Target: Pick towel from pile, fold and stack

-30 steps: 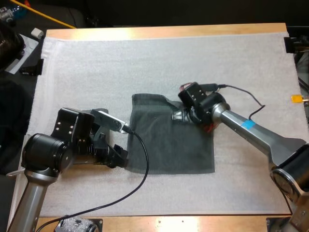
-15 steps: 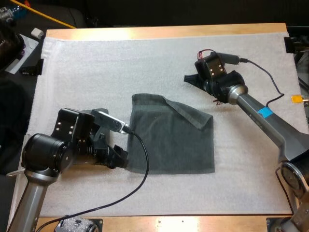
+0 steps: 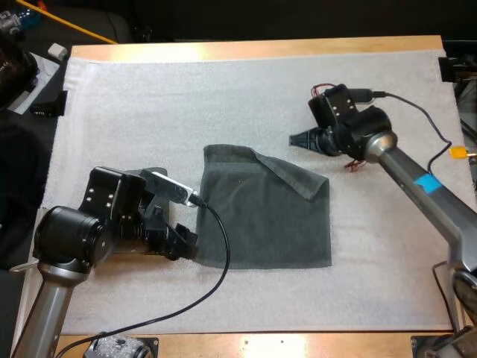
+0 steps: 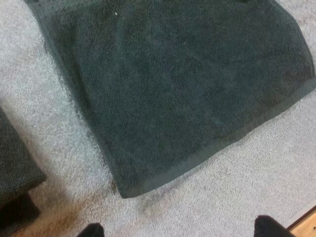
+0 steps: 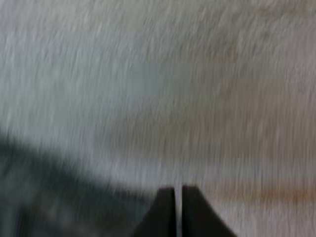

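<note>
Nearest, I am holding my left gripper (image 3: 182,242) low at the near-left edge of the towel (image 3: 264,216), with the fingers spread wide and gripping nothing. The left wrist view is showing the towel's looped terry pile, hemmed border and rounded corner, plus a second dark cloth (image 4: 15,168) that my arm is covering from above. The towel is lying flat on the fuzzy white mat (image 3: 223,97), its far-right corner folded over. Beyond it, my right gripper (image 3: 298,139) is hovering over bare mat, fingers pressed together, empty.
</note>
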